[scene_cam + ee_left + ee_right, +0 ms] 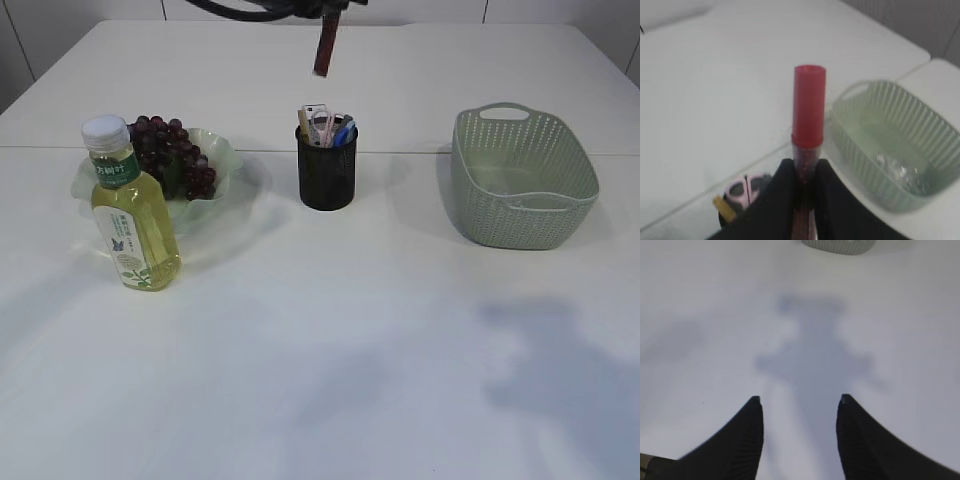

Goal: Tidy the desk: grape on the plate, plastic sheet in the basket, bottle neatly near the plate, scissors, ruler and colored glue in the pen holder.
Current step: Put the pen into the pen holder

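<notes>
White desk is mostly sorted, so the risk is the last drop. Left gripper (804,187) is clamped on the red glue stick (808,107), hanging above the black pen holder (326,167), which is already crowded with pink scissors (741,189) and more. If the stick is off-centre or tilted, it could catch the rim and topple out. Right gripper (799,405) hovers spread apart, holding nothing, near the green basket (521,180).
</notes>
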`<state>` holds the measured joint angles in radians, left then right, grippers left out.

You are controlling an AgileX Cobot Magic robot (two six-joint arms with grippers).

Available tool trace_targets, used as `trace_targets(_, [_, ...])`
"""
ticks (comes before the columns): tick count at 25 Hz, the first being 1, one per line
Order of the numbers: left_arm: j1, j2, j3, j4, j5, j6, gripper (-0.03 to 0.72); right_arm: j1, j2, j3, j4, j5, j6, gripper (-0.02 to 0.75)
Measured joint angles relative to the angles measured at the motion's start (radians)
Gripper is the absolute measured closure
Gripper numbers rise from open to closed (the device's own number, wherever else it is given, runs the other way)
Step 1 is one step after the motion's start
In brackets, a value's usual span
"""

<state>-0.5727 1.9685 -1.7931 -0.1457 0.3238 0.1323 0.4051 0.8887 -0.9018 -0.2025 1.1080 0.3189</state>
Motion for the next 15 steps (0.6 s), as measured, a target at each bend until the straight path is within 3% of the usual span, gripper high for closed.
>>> trace_targets(9, [0.002, 0.140, 0.000, -0.004, -0.367, 0.000, 0.615, 0.000, 0.000, 0.000, -0.063, -0.021, 0.001, 0.356])
trace_targets(15, [0.019, 0.199, 0.000, -0.025, -0.504, 0.000, 0.615, 0.000, 0.000, 0.000, -0.073, -0.021, 0.001, 0.356])
